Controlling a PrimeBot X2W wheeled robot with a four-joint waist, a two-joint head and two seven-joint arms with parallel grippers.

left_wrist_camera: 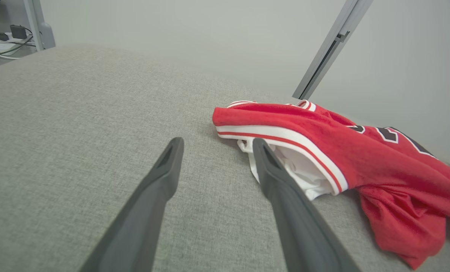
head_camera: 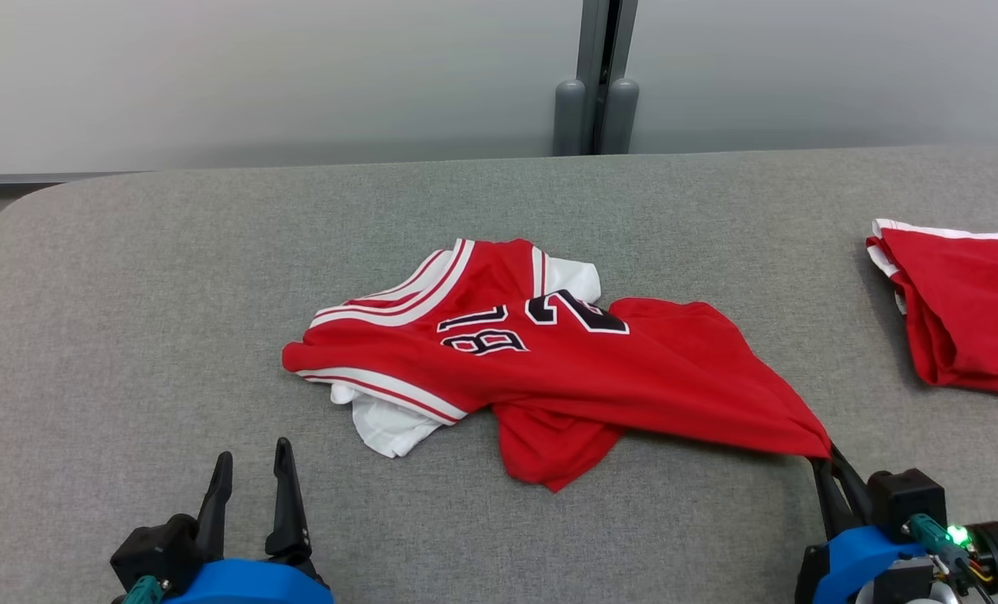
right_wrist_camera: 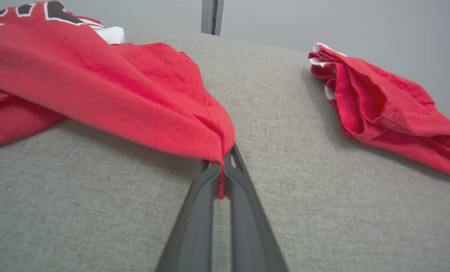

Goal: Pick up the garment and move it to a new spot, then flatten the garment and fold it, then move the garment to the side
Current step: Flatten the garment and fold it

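Observation:
The garment is a red jersey with white trim and black numbers, lying crumpled in the middle of the grey table. Its right corner is stretched out to my right gripper, which is shut on that corner. In the right wrist view the garment has its red cloth pinched between the closed fingers of the right gripper. My left gripper stands open near the front edge, left of the garment and apart from it. In the left wrist view the left gripper points at the garment, at its white-trimmed edge.
A second red garment lies bunched at the table's right edge, also seen in the right wrist view as a red pile. A grey post stands behind the table against the wall. Bare table spreads to the left.

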